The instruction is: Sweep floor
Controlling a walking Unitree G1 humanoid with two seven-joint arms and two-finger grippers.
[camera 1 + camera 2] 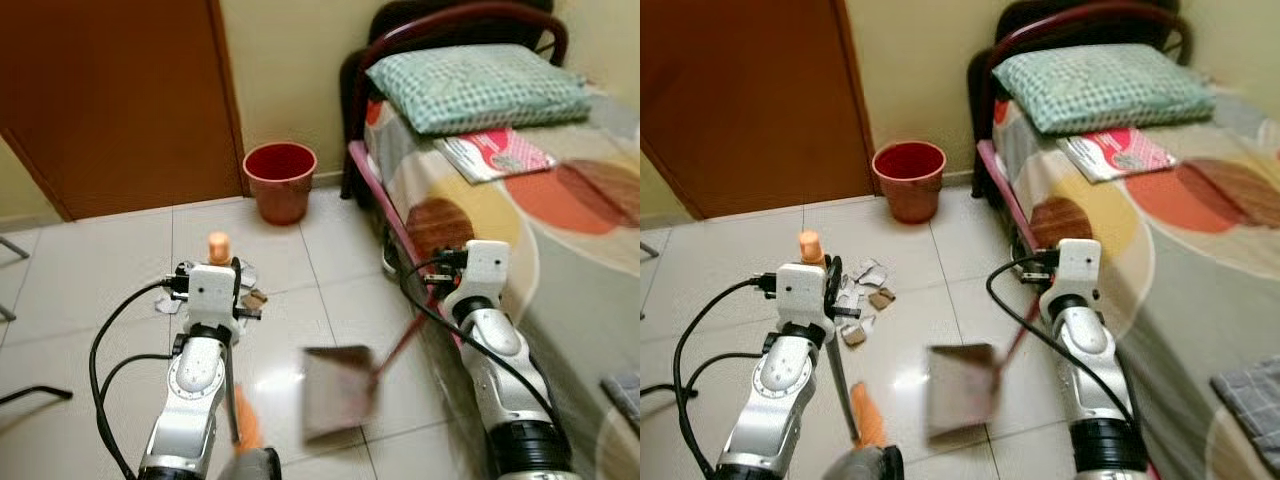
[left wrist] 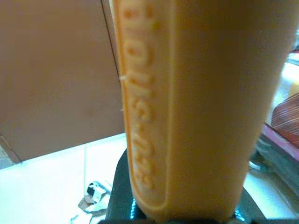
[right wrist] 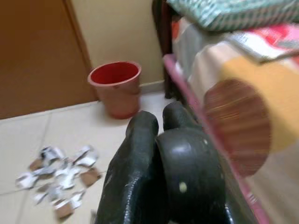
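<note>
My left gripper point(image 1: 238, 285) is shut on a broom handle point(image 1: 218, 244) with an orange tip, held upright over the tiled floor. Up close in the left wrist view, the orange broom grip point(image 2: 196, 107) hides the fingers. Torn paper scraps point(image 1: 862, 290) lie on the tiles just beyond that gripper, and these paper scraps point(image 3: 60, 172) also lie ahead of the right fingers. My right gripper point(image 1: 437, 280) is beside the bed, shut on the red handle point(image 1: 400, 340) of a brown dustpan point(image 1: 338, 390). The dustpan hangs blurred above the floor. The black right fingers point(image 3: 140, 158) are held apart by the handle.
A red bin point(image 1: 280, 180) stands against the wall between the brown door point(image 1: 120, 100) and the bed point(image 1: 560, 240). The bed holds a checked pillow point(image 1: 475, 85) and a magazine point(image 1: 495, 152). A shoe point(image 1: 390, 258) lies under its edge. A black leg point(image 1: 35, 393) lies at far left.
</note>
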